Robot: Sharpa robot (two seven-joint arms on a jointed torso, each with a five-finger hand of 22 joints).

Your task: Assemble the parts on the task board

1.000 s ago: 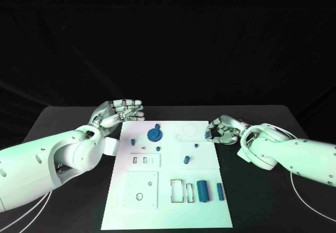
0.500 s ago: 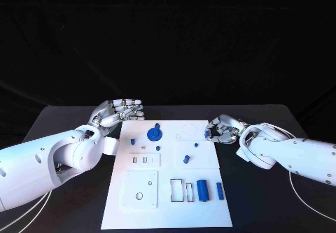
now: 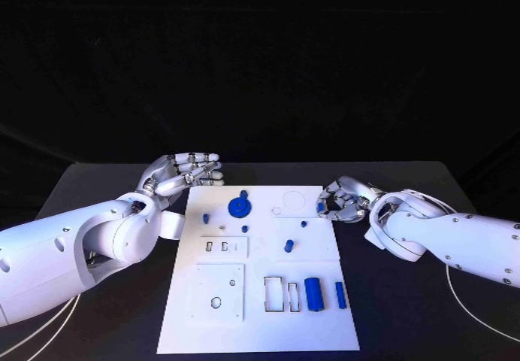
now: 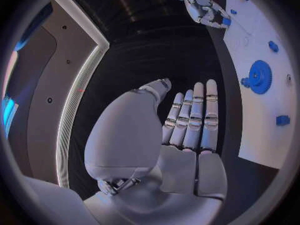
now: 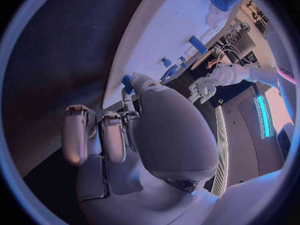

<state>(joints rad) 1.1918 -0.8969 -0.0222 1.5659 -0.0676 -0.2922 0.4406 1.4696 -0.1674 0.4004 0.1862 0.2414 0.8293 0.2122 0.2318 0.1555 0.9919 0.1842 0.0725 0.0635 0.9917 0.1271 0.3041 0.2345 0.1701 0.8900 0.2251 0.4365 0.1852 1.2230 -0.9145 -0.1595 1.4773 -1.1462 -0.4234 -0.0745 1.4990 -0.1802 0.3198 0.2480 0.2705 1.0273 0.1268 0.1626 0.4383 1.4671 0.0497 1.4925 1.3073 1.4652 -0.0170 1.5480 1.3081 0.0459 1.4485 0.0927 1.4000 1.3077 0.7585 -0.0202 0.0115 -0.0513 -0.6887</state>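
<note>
Right hand [image 3: 345, 201], right of frame centre at the task board [image 3: 260, 316] edge, pinches a small blue part [image 3: 321, 205]. Left hand [image 3: 184, 173], upper left of the board, released, fingers apart.

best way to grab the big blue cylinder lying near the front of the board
The blue cylinder lies on its side on the task board, long axis running front to back. Probably best pinched across its curved middle from straight above. A thinner blue bar lies close on its right and a cut-out slot on its left, so fingers should come down narrow. The open left hand is free, though farther off.
</note>
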